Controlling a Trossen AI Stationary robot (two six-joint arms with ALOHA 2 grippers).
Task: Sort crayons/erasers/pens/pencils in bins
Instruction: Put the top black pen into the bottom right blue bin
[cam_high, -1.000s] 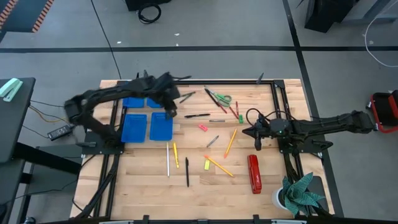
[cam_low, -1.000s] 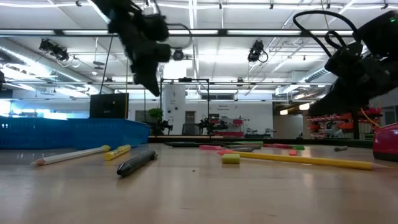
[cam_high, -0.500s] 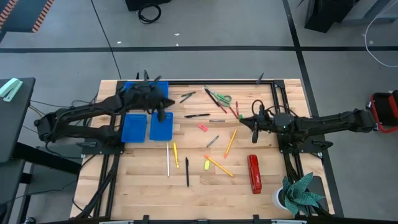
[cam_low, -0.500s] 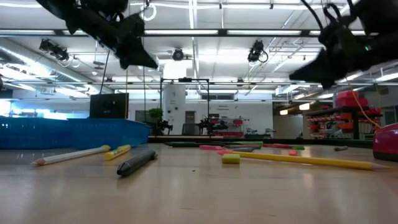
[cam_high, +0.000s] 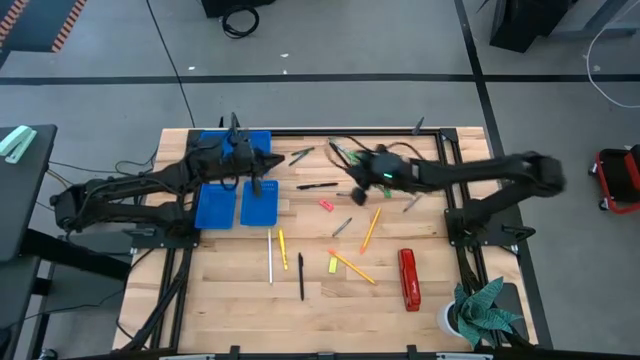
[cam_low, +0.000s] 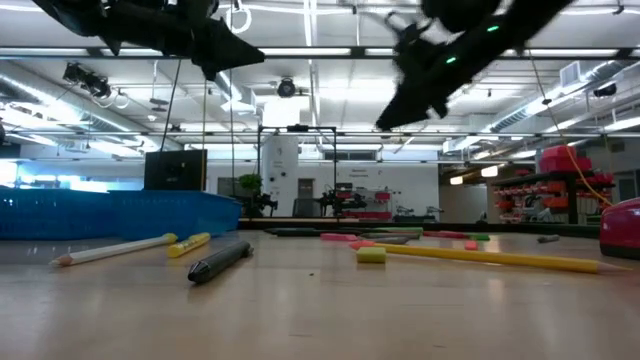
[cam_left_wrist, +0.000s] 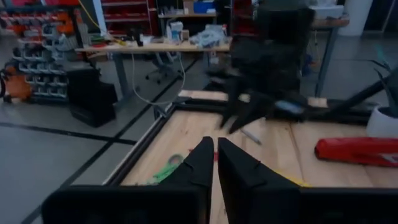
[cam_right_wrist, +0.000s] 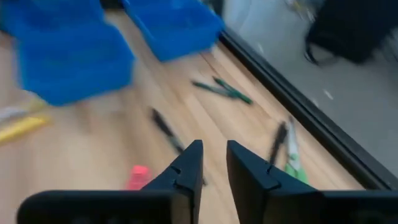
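Observation:
Four blue bins (cam_high: 259, 203) stand at the far left of the table. Pencils (cam_high: 370, 228), pens (cam_high: 316, 185), a pink eraser (cam_high: 326, 205), a yellow eraser (cam_high: 333, 265) and crayons (cam_high: 381, 184) lie scattered on the wood. My left gripper (cam_high: 265, 165) hangs level above the bins; its fingers (cam_left_wrist: 205, 155) stand almost together with nothing between them. My right gripper (cam_high: 352, 190) hovers over the table's middle, slanting down, open and empty (cam_right_wrist: 214, 152). Below it lie the pink eraser (cam_right_wrist: 138, 177) and a black pen (cam_right_wrist: 165, 130).
A red stapler (cam_high: 407, 280) lies near the right front, and green-handled scissors (cam_high: 352, 156) lie near the far edge. A black frame rail (cam_high: 440, 170) runs around the table. A plant pot (cam_high: 470, 315) stands at the front right corner.
My right gripper has swung from the table's right side up and toward the left and far edge, out over the middle. My left gripper has tipped up from pointing down over the bins to level and has drawn back a little toward the far left.

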